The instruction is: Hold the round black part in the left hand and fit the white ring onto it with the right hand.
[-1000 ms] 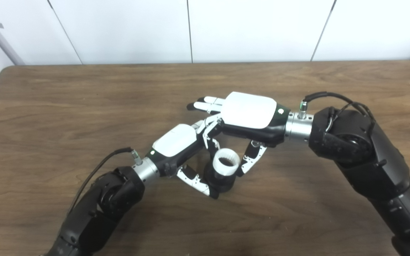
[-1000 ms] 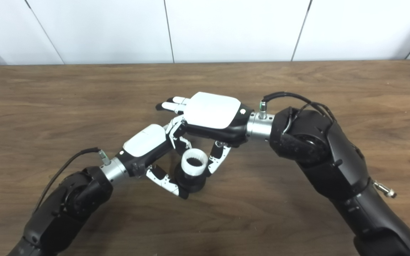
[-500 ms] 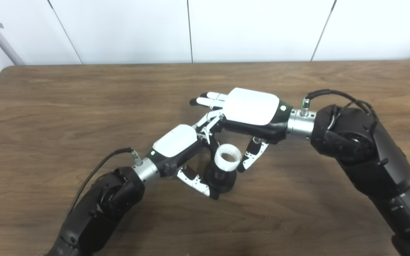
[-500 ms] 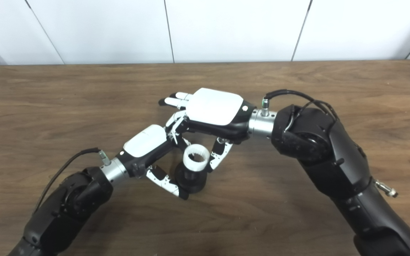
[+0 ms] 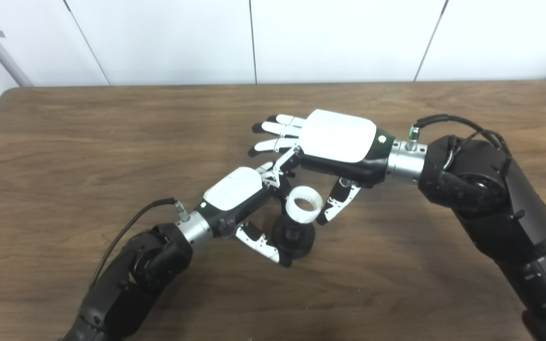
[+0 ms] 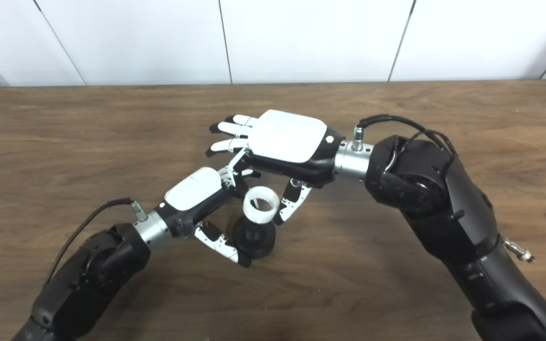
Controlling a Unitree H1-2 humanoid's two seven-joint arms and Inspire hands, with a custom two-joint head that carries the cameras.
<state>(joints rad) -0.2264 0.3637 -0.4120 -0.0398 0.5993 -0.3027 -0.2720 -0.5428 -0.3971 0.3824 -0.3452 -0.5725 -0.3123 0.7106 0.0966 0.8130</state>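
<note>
The round black part [image 5: 295, 238] stands near the table's middle, my left hand [image 5: 235, 190] shut on it with the thumb in front and the fingers behind. Just above it is the white toothed ring [image 5: 304, 204], slightly tilted, with a narrow black stem showing beneath it. My right hand [image 5: 337, 139] hovers palm down over the ring, pinching it between the thumb on its right side and a finger behind it. Its other fingers [image 6: 228, 129] stretch out to the left. Whether the ring still touches the stem is unclear.
The brown wooden table [image 5: 88, 142] runs to a white panelled wall at the back. Both black forearms come in from the bottom corners and meet at the middle; a cable loops over the right wrist [image 5: 443, 121].
My right hand has risen and moved back a little, spreading its free fingers, and the white ring has come up with it, baring the black stem. The left hand has held still.
</note>
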